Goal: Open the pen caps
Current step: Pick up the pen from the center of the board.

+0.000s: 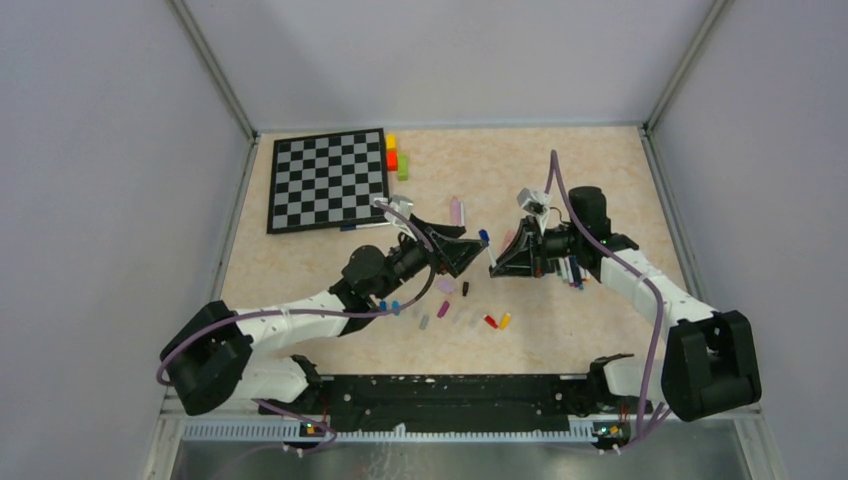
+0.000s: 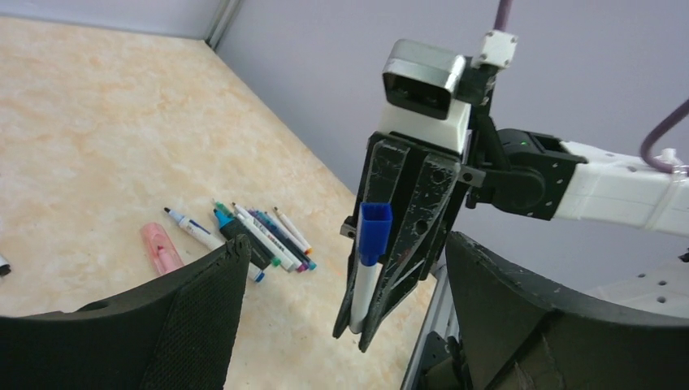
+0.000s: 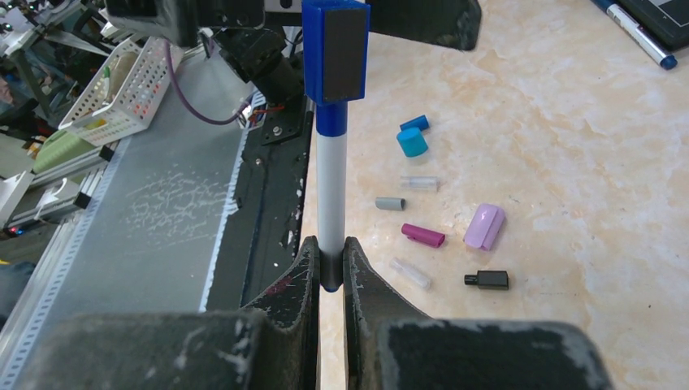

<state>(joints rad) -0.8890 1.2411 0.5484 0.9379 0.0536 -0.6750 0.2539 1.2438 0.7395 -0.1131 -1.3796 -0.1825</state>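
Right hand (image 3: 329, 260) clamps the pen (image 3: 331, 187) above the bench (image 1: 560, 180), blue cap (image 3: 335, 49) at its 12 o'clock end, left hand (image 1: 468, 248) spread apart at 9 o'clock; we should pinch the cap alone and pull straight along the barrel.

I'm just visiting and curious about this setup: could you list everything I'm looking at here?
chessboard: one, black and white, far left
blocks: three, yellow, red, green, beside the chessboard
pen: one, white, blue cap on, held
pen pile: several, mixed colours, near right arm
highlighter: one, pink, beside the pile
loose caps: about ten, mixed colours, middle
left gripper: open, either side of the blue cap
right gripper: shut on the pen
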